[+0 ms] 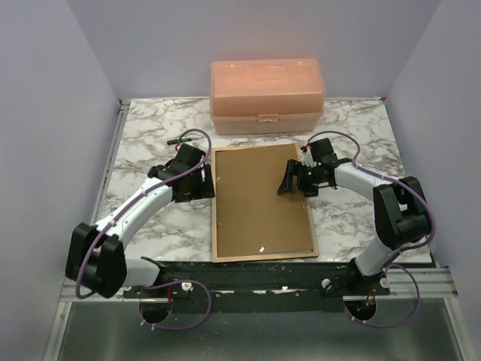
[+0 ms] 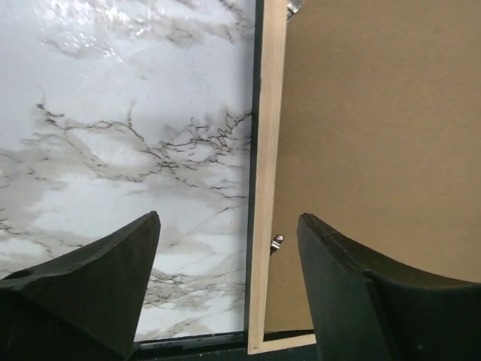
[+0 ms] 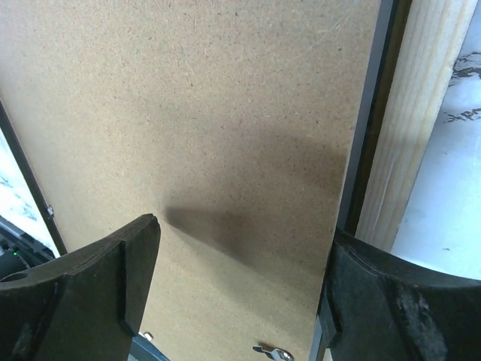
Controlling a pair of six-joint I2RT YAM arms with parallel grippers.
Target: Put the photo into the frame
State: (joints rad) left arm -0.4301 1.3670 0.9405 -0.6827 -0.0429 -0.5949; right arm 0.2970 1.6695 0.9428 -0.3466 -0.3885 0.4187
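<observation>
Black left end effector (image 2: 229, 226) and right end effector (image 3: 242, 229) gape empty; beneath them, one wood-backed rectangular frame (image 2: 267, 188) holds one brown fibreboard panel (image 1: 263, 199).

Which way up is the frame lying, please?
Face down: the frame shows its light wood back, with the brown backing panel uppermost.

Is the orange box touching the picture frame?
Apart. Top view shows bare marble table between the translucent orange plastic box and the thin rectangular wood-backed frame.
</observation>
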